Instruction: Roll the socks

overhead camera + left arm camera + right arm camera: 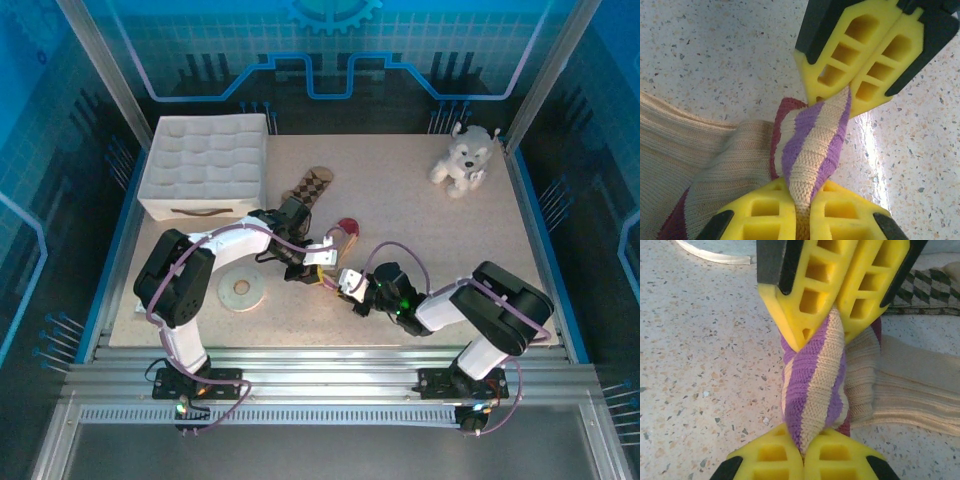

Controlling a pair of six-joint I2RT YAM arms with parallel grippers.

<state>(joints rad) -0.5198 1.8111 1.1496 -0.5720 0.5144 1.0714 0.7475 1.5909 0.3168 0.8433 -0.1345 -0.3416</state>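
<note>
Speckled beige tabletop [420, 220] lies inside a blue-lit enclosure with aluminium rails. At far left stands a white quilted fabric box [205, 165], and beside it lies a flat brown argyle knit sock [310, 188]. Near centre, the left gripper [800, 192] and right gripper [802, 440] both pinch the twisted purple-and-cream striped cuff [812, 145] of a ribbed tan sock [685, 150] lying on the table. At far right sits a fluffy grey-white plush dog [462, 160].

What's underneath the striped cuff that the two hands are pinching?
Beneath the striped cuff, a dark red patch of the same tan sock and the speckled tabletop show. The cuff's ends are covered, clamped inside the left hand and the right hand.
</note>
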